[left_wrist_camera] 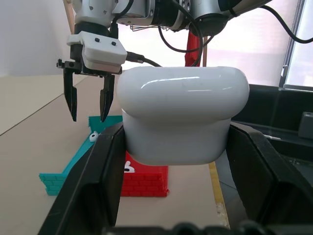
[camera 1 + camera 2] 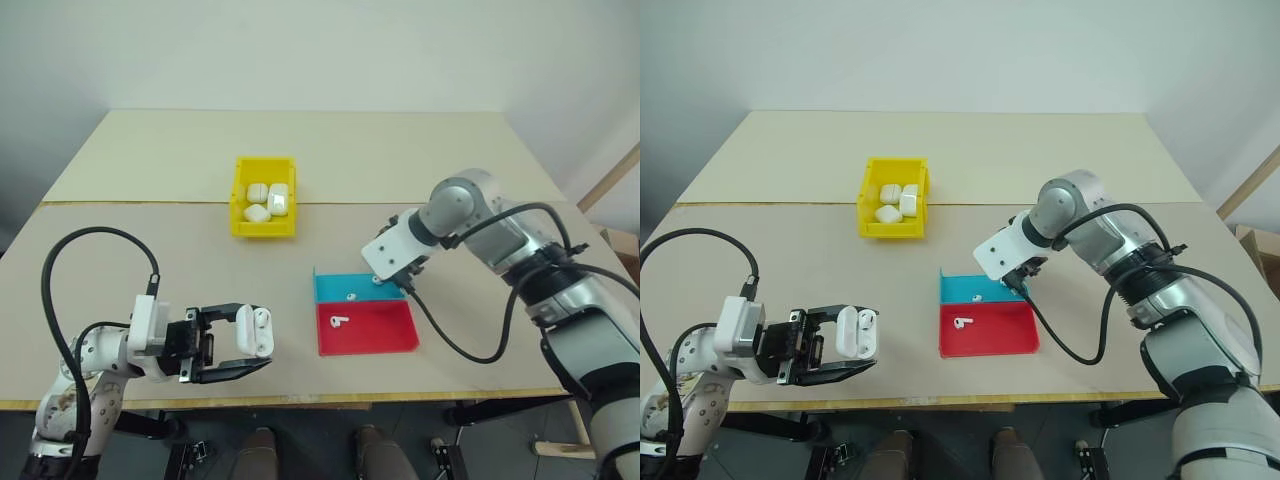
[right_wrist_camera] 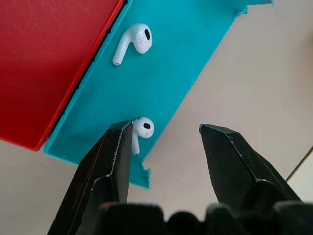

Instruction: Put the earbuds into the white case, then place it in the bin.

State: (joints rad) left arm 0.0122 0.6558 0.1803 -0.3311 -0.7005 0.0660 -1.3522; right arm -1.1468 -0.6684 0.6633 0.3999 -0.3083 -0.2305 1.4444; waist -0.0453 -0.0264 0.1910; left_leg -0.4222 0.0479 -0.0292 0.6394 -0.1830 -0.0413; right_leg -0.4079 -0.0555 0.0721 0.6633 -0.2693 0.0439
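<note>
Glossy, rounded white case sits pinched in the left claw; right claw spread above earbuds

Both eye views look forward and down from the head over the whole surface, sharing one scene. The left wrist view looks level along its tool toward the blue tray, very close. The right wrist view looks steeply down, near that tray.
</note>
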